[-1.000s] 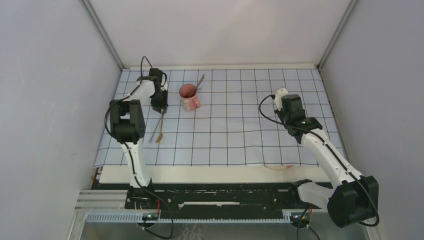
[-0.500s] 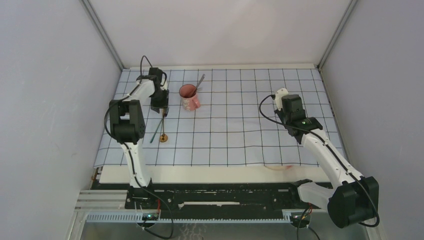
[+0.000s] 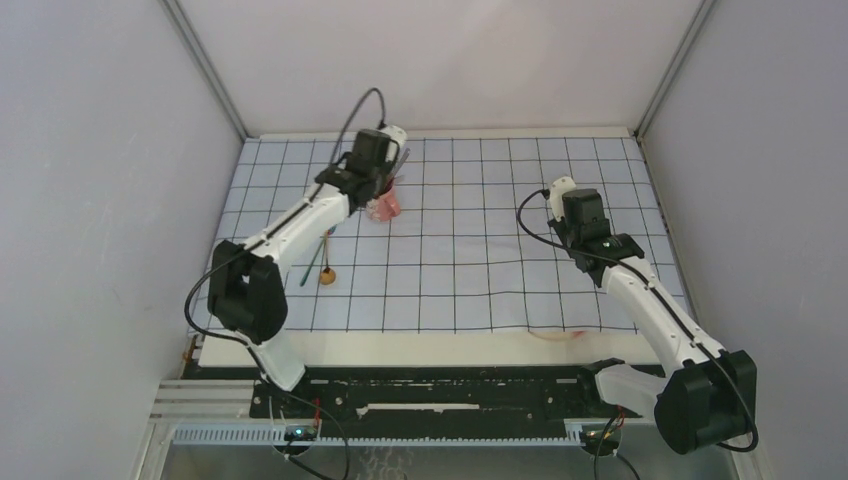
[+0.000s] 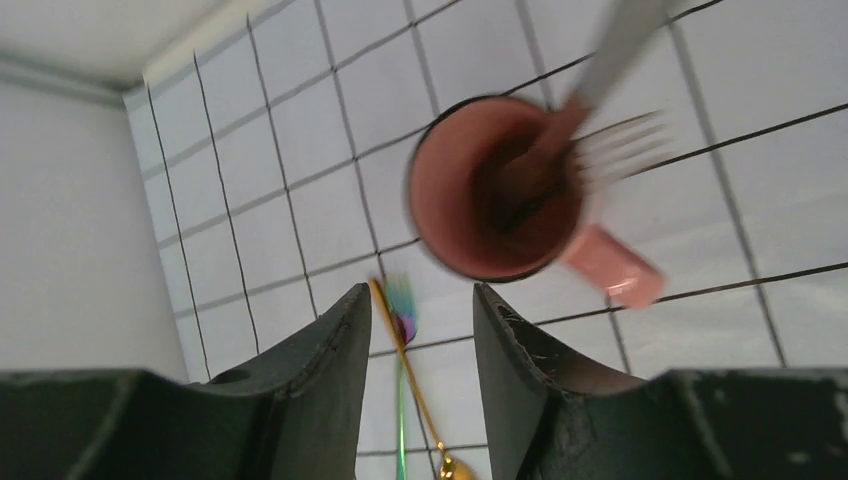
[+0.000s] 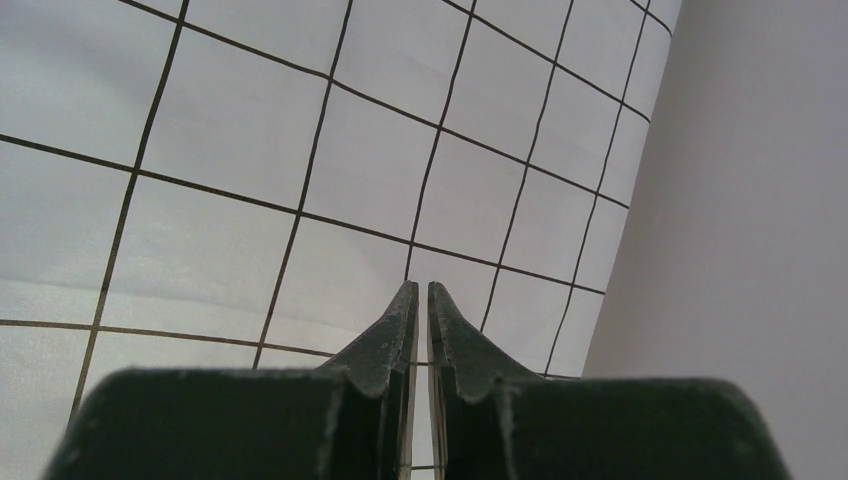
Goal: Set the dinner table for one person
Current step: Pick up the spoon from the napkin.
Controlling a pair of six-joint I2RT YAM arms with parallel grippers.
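The dinner table (image 3: 400, 348), plain cream-white, was seen only in the top view, as a strip along the near edge of the gridded cloth (image 3: 470, 270). Blurred fork tines (image 4: 620, 145) at the pink mug (image 4: 470, 200) were shown only by the left wrist view, beyond the left gripper (image 4: 420, 300), whose fingers were held apart and empty. The fingers of the right gripper (image 5: 421, 290) were drawn together on nothing.

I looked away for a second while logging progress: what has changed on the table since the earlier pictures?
The left hand opened and let go of the gold spoon, which now lies on the gridded cloth beside the green utensil. The left arm then swung right and farther out, so the hand is above the pink mug. Unchanged: the mug with its fork, and the right hand, shut above the cloth.
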